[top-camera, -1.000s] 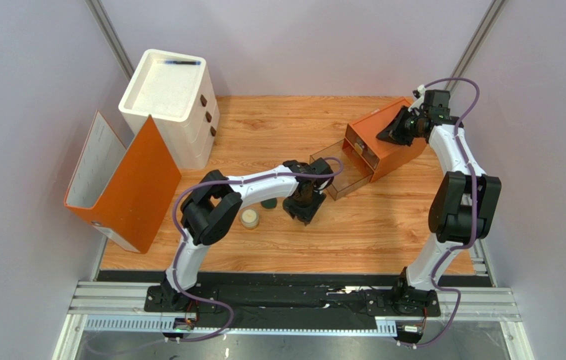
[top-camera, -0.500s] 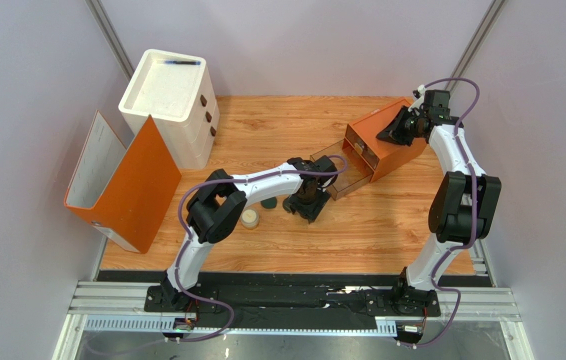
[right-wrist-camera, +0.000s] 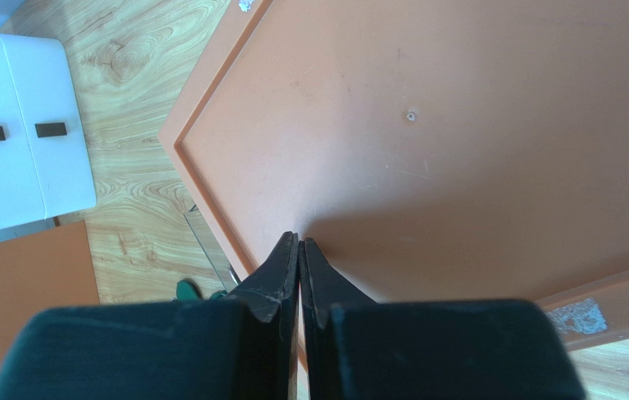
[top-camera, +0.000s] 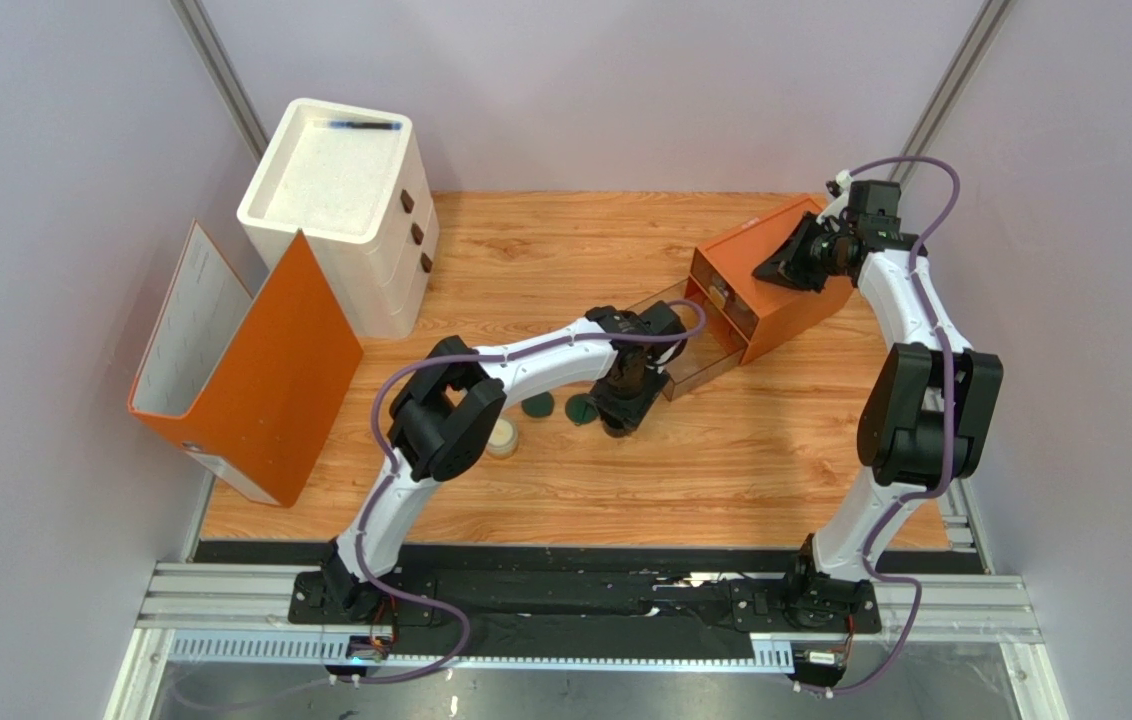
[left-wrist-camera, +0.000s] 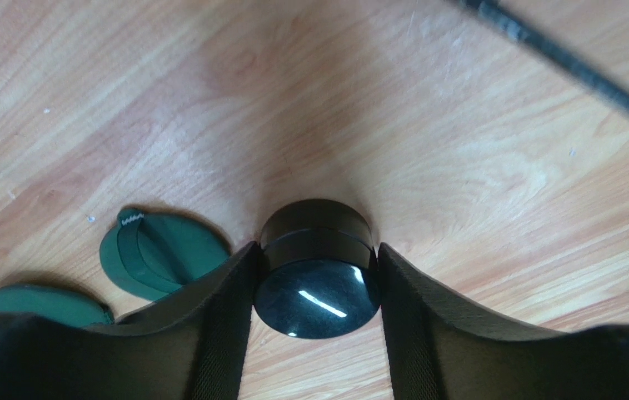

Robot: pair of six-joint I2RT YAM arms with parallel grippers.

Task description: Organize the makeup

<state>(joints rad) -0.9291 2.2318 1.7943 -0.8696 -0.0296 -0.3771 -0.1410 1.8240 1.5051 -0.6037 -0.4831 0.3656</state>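
Clamping the black jar (left-wrist-camera: 318,293), your left pincer (left-wrist-camera: 316,250) has one finger pressed to each side of it. The jar is round and squat, with a glossy lid that catches a streak of light and a seam running round its middle. From above, you're over bare wood on the desk (top-camera: 768,450), just in front of the clear drawer (top-camera: 685,353) that stands open from the orange box (top-camera: 768,293). I can't tell whether the jar is off the wood.

Just left of the jar, two dark-green discs (left-wrist-camera: 163,254) lie flat, one with a darker band across it. The cream jar (top-camera: 499,437) stands further left, by your left arm's elbow.

Your right pincer (right-wrist-camera: 297,240) is clenched tight on nothing, its tips at the box's flat top.
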